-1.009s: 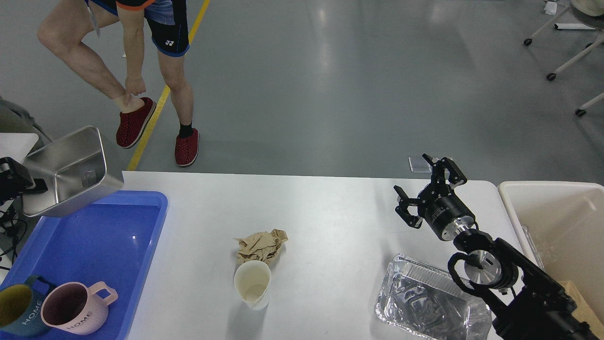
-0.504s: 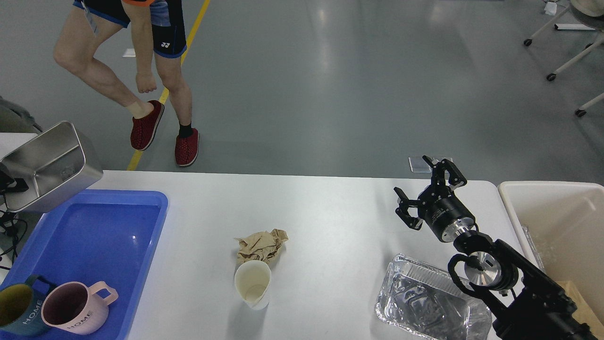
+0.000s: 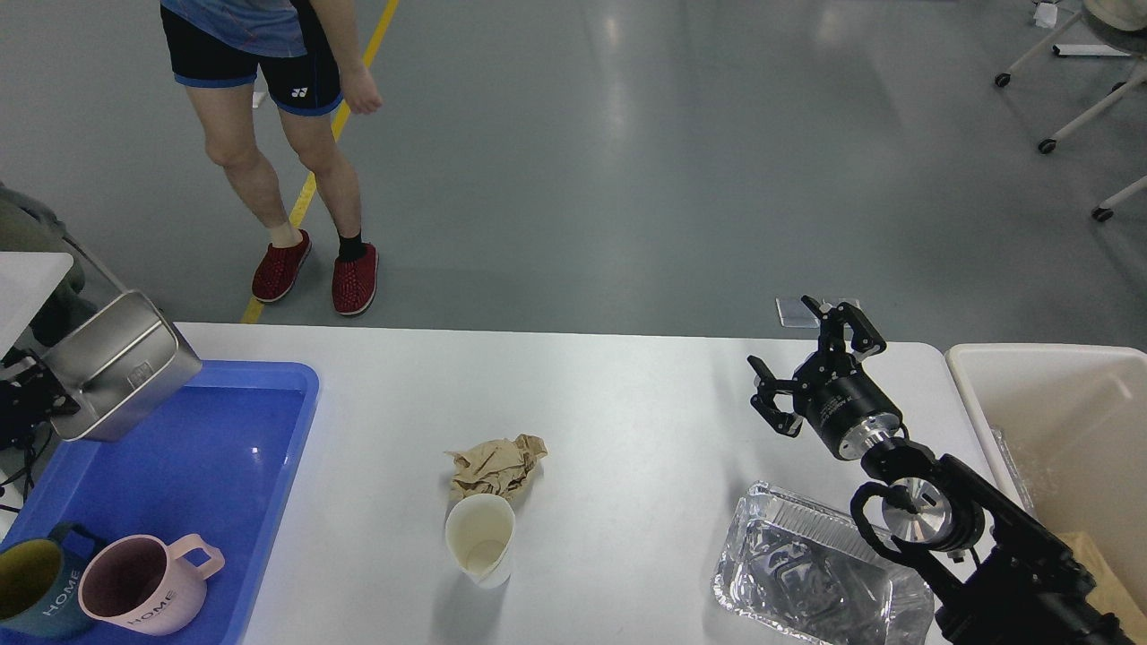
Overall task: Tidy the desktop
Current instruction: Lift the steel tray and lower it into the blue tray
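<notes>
Since the earlier frames our left tool (image 3: 27, 408) has lowered the steel container (image 3: 121, 365) and tilted it somewhat: a second ago its open mouth faced us, now we still see mostly its inside, tilted over the far-left corner of the blue tray (image 3: 269, 466). It reads as a set-down into the tray, though it does not look to be resting there yet.

Left tool sits at the frame edge, dark and half hidden; it seems to carry the container, but we cannot tell how the fingers stand.

Right tool (image 3: 811, 367) unchanged: fingers spread, empty, hovering above the table (image 3: 627, 403) just beyond the foil tray (image 3: 806, 573).

On the table: crumpled brown paper (image 3: 495, 466), paper cup (image 3: 480, 537) touching it, foil tray. Two mugs (image 3: 134, 582) in the blue tray. Beige bin (image 3: 1057, 421) at right.

Person (image 3: 287, 134) beyond the far edge now stands on both feet.
</notes>
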Controlling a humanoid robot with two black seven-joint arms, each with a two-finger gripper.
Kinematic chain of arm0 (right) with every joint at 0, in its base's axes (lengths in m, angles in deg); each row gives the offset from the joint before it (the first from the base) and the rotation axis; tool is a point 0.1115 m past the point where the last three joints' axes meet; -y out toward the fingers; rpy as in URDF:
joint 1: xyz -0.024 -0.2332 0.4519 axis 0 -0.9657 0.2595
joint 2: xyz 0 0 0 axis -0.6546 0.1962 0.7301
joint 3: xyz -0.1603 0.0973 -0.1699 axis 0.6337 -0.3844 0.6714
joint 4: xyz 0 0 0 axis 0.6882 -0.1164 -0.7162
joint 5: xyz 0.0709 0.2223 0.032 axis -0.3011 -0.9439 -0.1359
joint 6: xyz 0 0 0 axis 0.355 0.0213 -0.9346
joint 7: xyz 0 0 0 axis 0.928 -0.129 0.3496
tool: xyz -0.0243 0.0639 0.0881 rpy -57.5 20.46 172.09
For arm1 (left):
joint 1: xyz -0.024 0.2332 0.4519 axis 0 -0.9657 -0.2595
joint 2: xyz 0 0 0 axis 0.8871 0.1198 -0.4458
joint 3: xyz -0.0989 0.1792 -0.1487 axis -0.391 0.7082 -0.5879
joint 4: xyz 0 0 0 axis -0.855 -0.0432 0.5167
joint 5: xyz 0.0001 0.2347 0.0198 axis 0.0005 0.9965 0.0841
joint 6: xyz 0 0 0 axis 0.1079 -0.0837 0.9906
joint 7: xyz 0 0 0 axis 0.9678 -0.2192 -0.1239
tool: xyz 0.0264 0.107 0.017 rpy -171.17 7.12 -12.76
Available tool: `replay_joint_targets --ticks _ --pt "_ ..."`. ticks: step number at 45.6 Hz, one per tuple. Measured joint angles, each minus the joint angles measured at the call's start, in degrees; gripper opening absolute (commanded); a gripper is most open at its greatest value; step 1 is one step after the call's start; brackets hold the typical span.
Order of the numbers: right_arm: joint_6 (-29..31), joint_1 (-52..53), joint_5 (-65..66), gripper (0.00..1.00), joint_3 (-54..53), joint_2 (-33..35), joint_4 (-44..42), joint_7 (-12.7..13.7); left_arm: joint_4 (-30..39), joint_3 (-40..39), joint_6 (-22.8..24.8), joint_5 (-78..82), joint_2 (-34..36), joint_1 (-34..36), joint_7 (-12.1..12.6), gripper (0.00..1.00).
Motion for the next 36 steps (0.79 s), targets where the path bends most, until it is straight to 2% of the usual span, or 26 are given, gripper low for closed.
replay_joint_targets --ticks 6,11,28,36 --pt "0.1 -0.5 0.0 1.0 0.0 0.0 0.0 0.0 -8.6 -0.1 -1.0 -0.2 -8.2 -0.6 0.0 0.05" --pt "0.1 -0.6 0.0 1.0 -0.1 0.0 0.0 0.0 -11.8 -0.2 -3.7 -0.2 -12.2 -1.3 0.0 0.05" --pt "0.1 -1.1 0.0 1.0 -0.1 0.0 0.1 0.0 -18.8 0.4 -5.6 0.1 -17.2 -1.4 0.8 0.07" --pt "0.1 -1.1 0.0 1.0 -0.1 -0.1 0.1 -0.1 -21.3 0.6 -5.7 0.2 -18.5 -1.6 0.8 0.16"
